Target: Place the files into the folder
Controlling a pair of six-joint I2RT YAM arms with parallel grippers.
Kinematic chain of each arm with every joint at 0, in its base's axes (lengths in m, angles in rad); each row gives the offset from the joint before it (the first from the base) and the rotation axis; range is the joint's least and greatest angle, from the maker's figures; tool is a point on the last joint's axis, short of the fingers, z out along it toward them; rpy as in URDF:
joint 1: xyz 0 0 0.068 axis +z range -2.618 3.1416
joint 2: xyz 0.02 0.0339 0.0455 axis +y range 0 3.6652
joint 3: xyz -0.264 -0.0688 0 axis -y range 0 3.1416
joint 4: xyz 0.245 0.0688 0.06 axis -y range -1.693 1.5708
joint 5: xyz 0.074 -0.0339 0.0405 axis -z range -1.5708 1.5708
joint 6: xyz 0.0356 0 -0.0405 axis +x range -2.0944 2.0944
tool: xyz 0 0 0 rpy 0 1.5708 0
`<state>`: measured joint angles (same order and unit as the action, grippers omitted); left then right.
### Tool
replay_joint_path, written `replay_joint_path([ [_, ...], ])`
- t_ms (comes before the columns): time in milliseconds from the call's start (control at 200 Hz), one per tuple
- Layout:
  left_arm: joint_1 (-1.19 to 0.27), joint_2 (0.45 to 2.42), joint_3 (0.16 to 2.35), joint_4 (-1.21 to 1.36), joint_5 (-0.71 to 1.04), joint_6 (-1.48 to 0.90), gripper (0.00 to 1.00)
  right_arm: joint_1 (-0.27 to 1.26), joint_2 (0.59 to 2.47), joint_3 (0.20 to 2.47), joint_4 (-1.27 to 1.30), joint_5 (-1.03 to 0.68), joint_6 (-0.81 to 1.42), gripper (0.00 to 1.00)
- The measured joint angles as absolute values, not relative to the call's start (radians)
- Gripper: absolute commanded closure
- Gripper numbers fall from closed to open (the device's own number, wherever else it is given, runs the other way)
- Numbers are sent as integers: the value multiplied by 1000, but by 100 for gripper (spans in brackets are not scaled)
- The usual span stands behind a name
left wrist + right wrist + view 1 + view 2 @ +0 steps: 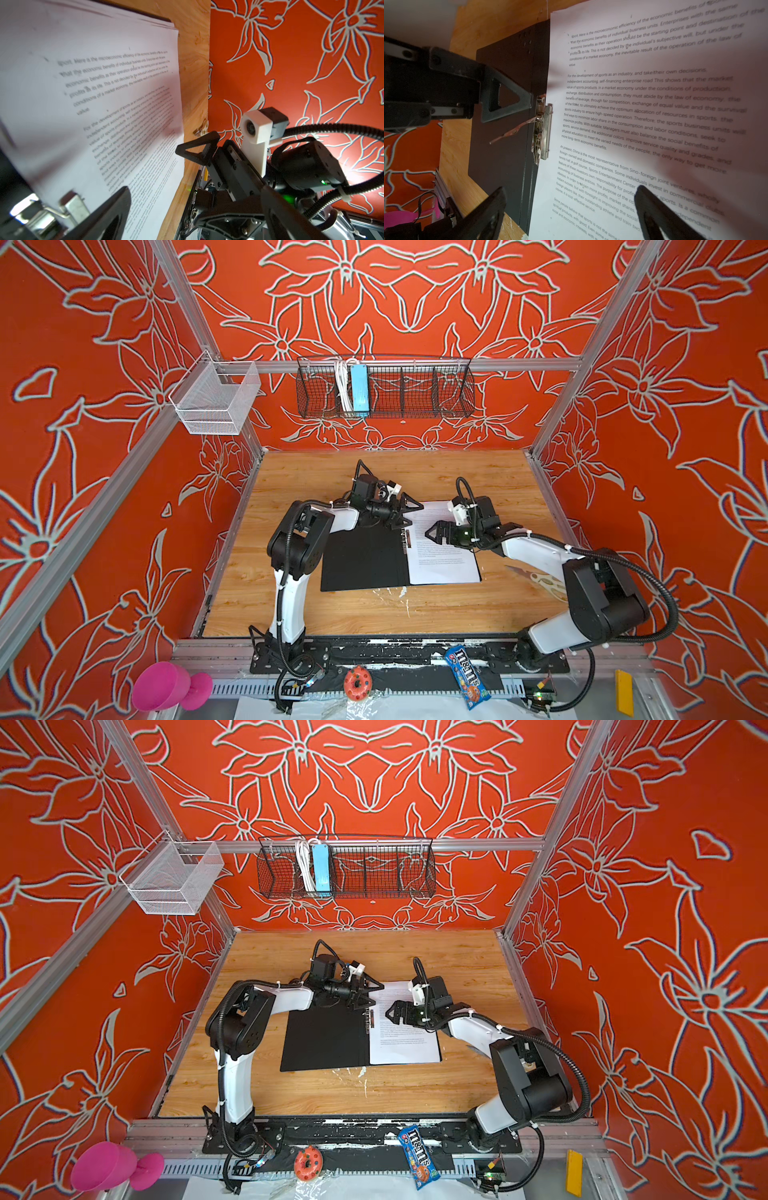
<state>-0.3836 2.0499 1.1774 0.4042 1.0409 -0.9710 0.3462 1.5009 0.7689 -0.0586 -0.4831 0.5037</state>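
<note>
The folder (361,560) (324,1040) lies open on the wooden table, black inside up. The files (444,560) (405,1044), white sheets of small black text, rest stacked on its right half. A metal clip (543,128) sits at the spine by the sheets' edge, with its lever sticking out over the black flap (500,145). My left gripper (409,513) (372,995) (191,216) hovers open near the far end of the spine, holding nothing. Above the printed sheets (643,104) my right gripper (432,534) (392,1013) (571,214) is open and empty.
A black wire basket (415,398) holding a light-blue power strip (358,391) hangs on the back frame, and a white mesh basket (216,402) on the left side frame. A cream object (548,583) lies under the right arm. A candy bag (467,676), a donut (357,682) and a pink cup (166,686) sit at the front rail.
</note>
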Motion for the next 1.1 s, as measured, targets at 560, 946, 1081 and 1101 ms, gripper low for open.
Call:
replay_joint_path([
  [560,-406,1608,1074,228,926,-817,2,307,1214,731,-113,-350,589,3],
  [946,-308,889,497,13,584,-678,2,443,1198,736,-125,-370,830,32],
  [1081,-271,884,374,-36,547,-689,2,562,1317,789,-107,-345,930,42],
  [1101,-269,887,367,-41,543,-691,2,574,1334,800,-104,-341,939,43],
])
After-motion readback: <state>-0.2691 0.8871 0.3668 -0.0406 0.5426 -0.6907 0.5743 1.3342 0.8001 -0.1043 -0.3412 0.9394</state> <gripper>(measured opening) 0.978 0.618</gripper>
